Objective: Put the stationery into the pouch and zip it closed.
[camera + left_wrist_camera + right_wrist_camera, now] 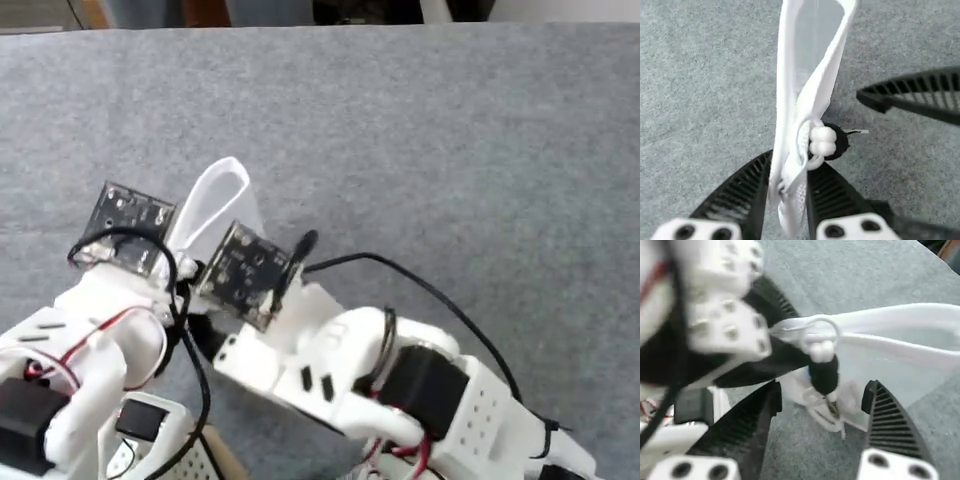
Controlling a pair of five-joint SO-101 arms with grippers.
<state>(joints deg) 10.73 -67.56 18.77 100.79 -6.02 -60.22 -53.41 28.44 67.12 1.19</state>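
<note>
- Left arm: low at the near left of the table (450, 120). The left gripper (790, 161) is clamped tight on the near end of the pouch (787, 75), the fabric pinched flat between both fingers.
- Pouch: white and part see-through, standing on edge. Its long axis runs away from the left claw toward the far side, leaning slightly right. The mouth gapes along the far stretch. I cannot tell whether any stationery is inside.
- Zip pull (822, 141): a ring with white beads at the near end of the pouch, just beside the left claw's fingertips. A black toggle (824, 376) hangs with it.
- Right arm: comes in from the near right, its wrist close against the left arm's. The right gripper (823, 387) is wide open and holds nothing. Its fingers stand either side of the toggle, apart from it.
- Judgement: the right claw is the one placed for the pull. Once it has closed on the pull, the draw should run along the pouch's length, away from the left claw's anchor. The risk is pinching fabric rather than the pull.
</note>
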